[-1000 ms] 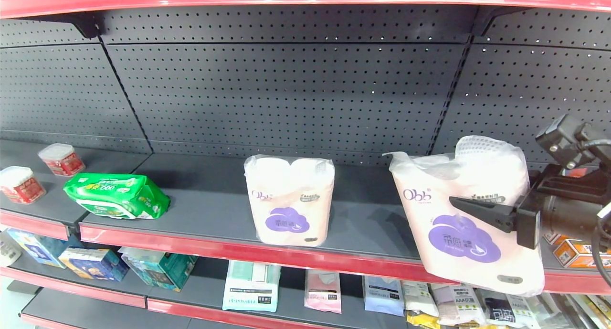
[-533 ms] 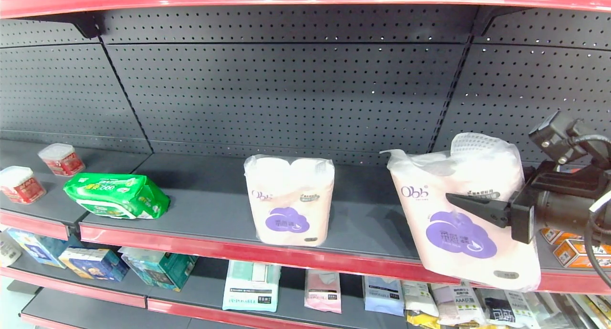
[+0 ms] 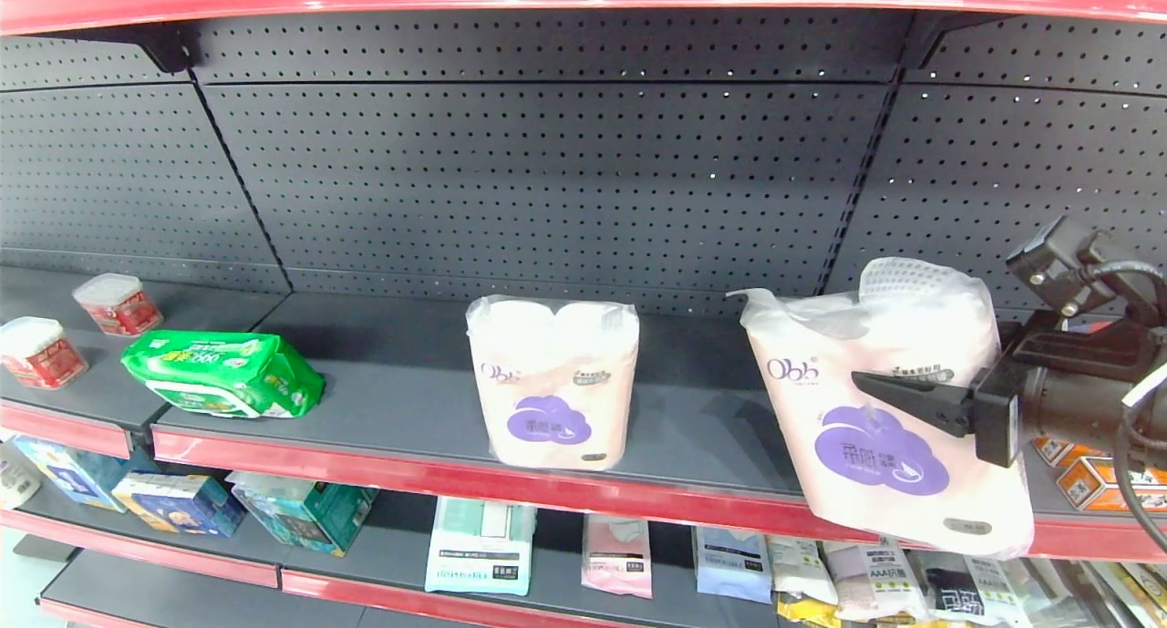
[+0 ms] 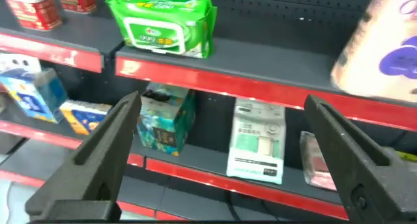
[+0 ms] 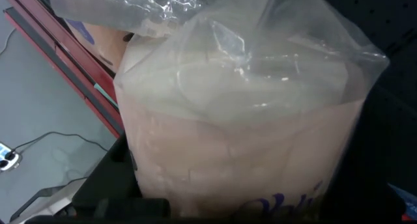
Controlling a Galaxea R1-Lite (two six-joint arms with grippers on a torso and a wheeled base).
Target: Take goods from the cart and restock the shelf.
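My right gripper is shut on a pink pack of tissue rolls with a purple cloud print. The pack hangs tilted at the right end of the grey shelf, its lower corner out past the red front edge. In the right wrist view the same pack sits between the black fingers. A second, matching pack stands upright on the middle of the shelf. My left gripper is open with nothing in it, held low in front of the lower shelves.
A green wipes pack lies on the shelf's left part, with two red-labelled tubs beyond it. Orange boxes sit at the far right. Bare shelf lies between the two tissue packs. Lower shelves hold several small packs.
My right gripper and the held pack shifted slightly left and up about half a second ago, then settled back a little lower. The standing pack has not moved.
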